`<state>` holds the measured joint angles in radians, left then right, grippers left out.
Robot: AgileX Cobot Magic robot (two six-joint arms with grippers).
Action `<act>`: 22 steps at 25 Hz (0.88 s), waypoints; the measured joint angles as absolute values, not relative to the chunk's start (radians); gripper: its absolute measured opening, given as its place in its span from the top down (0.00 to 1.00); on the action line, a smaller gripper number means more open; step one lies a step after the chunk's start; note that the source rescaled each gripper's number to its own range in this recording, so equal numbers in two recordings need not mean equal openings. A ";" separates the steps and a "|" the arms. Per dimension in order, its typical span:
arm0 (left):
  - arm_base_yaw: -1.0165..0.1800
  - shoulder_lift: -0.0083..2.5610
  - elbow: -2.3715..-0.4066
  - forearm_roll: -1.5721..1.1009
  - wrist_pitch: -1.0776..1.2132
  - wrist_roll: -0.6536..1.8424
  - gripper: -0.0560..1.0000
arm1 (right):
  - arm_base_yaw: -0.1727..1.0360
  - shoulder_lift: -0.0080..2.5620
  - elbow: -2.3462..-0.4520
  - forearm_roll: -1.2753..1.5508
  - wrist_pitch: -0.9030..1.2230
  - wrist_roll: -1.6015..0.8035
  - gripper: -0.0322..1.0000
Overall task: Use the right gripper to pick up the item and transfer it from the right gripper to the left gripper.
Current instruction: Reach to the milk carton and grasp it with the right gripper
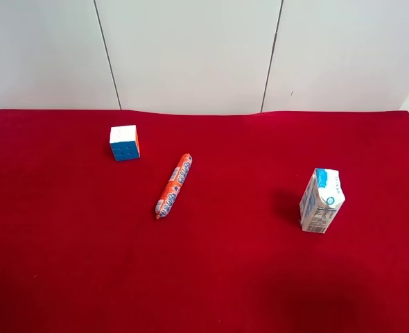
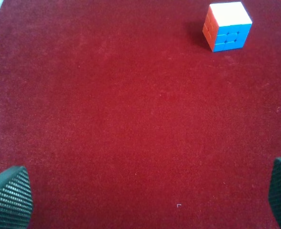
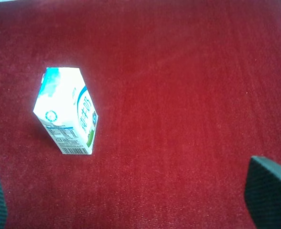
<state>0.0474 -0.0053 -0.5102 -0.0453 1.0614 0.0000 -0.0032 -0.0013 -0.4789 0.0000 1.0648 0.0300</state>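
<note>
Carton point(image 1: 322, 201): likely light, thin-walled, crushable; grip opposite flat sides at mid-height. Right gripper point(image 3: 131, 195) and left gripper point(image 2: 145, 195) spread wide, empty.

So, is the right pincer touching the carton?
Apart. The right wrist view shows the carton standing on the red cloth, with bare cloth between it and both fingertips of the open right pincer.

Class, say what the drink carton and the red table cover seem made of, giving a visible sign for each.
White-and-blue gable-top drink carton: likely coated paperboard, smooth; sharp folded creases, printed barcode. Red table cover: probably cloth, matte, velvety; fuzzy nap.
</note>
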 joint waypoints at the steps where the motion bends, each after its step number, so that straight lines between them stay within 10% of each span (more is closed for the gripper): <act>1: 0.047 -0.005 -0.510 -0.045 1.061 0.000 0.00 | -0.003 -0.001 -0.479 0.000 1.065 0.030 0.02; 22: 0.047 -0.005 -0.510 -0.045 1.061 0.000 0.00 | 0.086 0.826 -0.934 0.056 1.132 0.038 0.02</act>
<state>0.0474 -0.0053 -0.5102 -0.0453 1.0614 0.0000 0.0861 0.8264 -0.9340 0.0564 1.1323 0.0383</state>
